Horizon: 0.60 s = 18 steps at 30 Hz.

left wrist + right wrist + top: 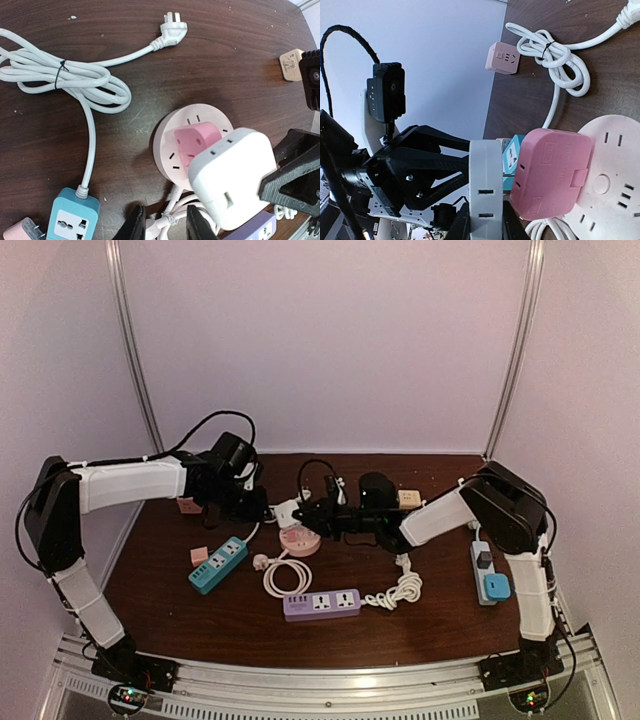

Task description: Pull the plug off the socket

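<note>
White plug block [486, 190] pinched in right end effector [486, 222], held just beside pink adapter [550, 170], thin gap showing between them. Pink adapter sits in round pink socket [615, 200] on tabletop [225, 65]. Left end effector [166, 226] fingers spread, white cord [170, 216] visible in the gap.

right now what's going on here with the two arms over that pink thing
The right gripper is clamped on the white cube adapter, which is held just off a pink adapter on the round pink socket. The left gripper hovers right beside them with its fingers apart, gripping nothing that I can see. Whether the white cube adapter's pins are out of the pink adapter yet is hidden.
</note>
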{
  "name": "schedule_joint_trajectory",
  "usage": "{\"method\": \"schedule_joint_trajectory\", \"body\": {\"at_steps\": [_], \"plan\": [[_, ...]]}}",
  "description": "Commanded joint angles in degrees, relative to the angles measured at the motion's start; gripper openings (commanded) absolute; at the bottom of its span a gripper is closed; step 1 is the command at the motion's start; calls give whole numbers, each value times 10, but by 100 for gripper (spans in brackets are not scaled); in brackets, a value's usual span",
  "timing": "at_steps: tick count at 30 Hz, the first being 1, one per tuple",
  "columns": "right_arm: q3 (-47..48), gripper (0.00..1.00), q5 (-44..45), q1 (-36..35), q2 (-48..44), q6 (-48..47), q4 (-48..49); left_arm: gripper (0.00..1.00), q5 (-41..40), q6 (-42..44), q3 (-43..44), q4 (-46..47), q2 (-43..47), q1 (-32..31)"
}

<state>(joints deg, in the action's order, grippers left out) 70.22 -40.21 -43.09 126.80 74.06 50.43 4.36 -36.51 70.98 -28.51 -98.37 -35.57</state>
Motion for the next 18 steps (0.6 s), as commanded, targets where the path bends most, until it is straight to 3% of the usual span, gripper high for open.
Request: {"method": "schedule_joint_trajectory", "body": {"at_steps": [1, 7, 13, 18], "plan": [[7, 0, 45, 17, -99, -135, -175, 31, 2, -2, 7, 12, 18, 1], [13, 0, 143, 42, -183, -284, -390, 46, -5, -3, 39, 13, -2, -19], [67, 0, 309, 46, -204, -402, -613, 71, -57, 3, 127, -39, -70, -56], [69, 0, 396, 49, -213, -438, -680, 75, -133, 8, 206, -100, -138, -80]]}}
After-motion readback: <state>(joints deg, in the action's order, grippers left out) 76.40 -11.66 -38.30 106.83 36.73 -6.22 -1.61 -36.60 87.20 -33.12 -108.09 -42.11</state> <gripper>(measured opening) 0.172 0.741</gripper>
